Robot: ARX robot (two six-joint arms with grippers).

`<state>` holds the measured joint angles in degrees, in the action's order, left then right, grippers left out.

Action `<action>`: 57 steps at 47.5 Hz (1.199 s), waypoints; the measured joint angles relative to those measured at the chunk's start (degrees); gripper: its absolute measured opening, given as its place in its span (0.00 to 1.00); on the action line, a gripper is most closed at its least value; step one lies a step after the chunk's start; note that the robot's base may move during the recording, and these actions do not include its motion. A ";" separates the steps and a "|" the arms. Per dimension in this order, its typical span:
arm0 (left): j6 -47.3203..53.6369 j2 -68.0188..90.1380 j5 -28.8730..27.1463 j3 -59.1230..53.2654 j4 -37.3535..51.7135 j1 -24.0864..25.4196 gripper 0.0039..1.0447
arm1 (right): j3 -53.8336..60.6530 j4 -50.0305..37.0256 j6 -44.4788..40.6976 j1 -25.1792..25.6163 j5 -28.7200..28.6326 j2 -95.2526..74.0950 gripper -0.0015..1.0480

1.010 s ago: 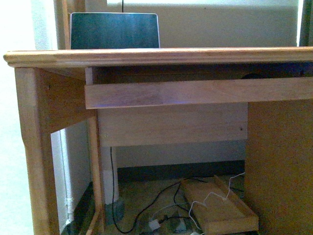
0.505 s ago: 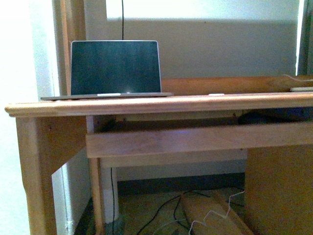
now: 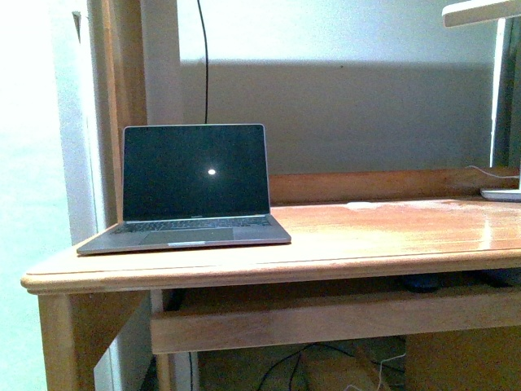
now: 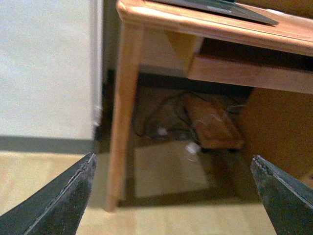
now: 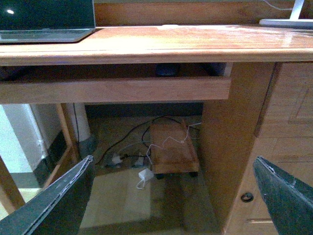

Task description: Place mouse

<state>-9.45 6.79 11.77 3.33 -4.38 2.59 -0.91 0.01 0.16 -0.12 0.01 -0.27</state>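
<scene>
Left gripper [image 4: 171, 198]: black jaws wide apart, empty. Right gripper [image 5: 171, 200]: the same. Small dark grey oval mouse [image 5: 167, 70]: under the light wooden desk [image 5: 195, 45] top, behind the wooden pull-out shelf [image 5: 112, 90] rail. Open grey laptop [image 3: 195, 191]: desktop, left end.

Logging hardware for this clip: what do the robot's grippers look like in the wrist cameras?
Both the left gripper and the right gripper show only two dark grey, matte, wedge-shaped jaws tapering to points, with paler scuffed edges. No cables, markings or arm links are visible. The front view shows neither arm.
</scene>
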 joint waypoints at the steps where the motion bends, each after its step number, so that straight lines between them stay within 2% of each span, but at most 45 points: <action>1: -1.73 1.75 1.20 0.35 0.57 0.15 0.93 | 0.00 0.00 0.00 0.00 0.00 0.00 0.93; 8: -3.45 14.62 1.60 3.96 7.65 -1.16 0.93 | 0.00 0.00 0.00 0.00 0.04 0.00 0.93; 13: 4.81 27.28 -3.45 7.23 17.77 -4.04 0.93 | 0.00 0.00 0.00 0.00 -0.04 0.00 0.93; 16: 11.91 34.21 -7.67 8.09 25.09 -5.75 0.93 | 0.02 0.00 0.00 0.00 0.02 0.00 0.93; 20: 25.14 45.90 -12.39 8.35 39.26 -7.63 0.93 | 0.00 0.00 0.00 0.00 0.00 0.00 0.93; 22: 30.56 51.45 -12.41 8.74 45.75 -7.96 0.93 | 0.00 0.00 0.00 0.00 0.00 0.00 0.93; 24: 40.28 59.01 -11.72 9.64 53.66 -8.11 0.93 | 0.00 0.00 0.00 0.00 -0.07 0.00 0.93; 25: 41.38 60.98 -11.65 9.99 55.71 -8.13 0.93 | 0.00 0.00 0.00 0.00 -0.02 0.00 0.93; 27: 50.88 68.04 -10.38 11.56 62.29 -8.22 0.93 | 0.00 0.00 0.00 0.00 -0.04 0.00 0.93; 30: 60.04 75.52 -8.41 13.92 68.52 -8.33 0.93 | 0.00 0.00 0.00 0.00 -0.02 0.00 0.93; 33: 67.21 81.77 -6.47 16.68 71.78 -8.35 0.93 | 0.00 0.00 0.00 0.00 -0.02 0.00 0.93; 40: 80.48 92.24 -2.45 23.30 72.39 -8.44 0.93 | 0.00 0.00 0.00 0.00 -0.02 0.00 0.93; 49: 88.04 99.97 1.51 32.52 69.92 -9.57 0.93 | 0.00 0.00 0.00 0.00 -0.02 0.00 0.93; 57: 90.84 105.66 3.45 39.15 69.18 -10.75 0.93 | 0.02 0.00 0.00 0.00 -0.02 0.00 0.93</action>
<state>81.38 112.44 15.22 42.48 64.79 -8.16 -0.89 0.01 0.16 -0.12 -0.01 -0.27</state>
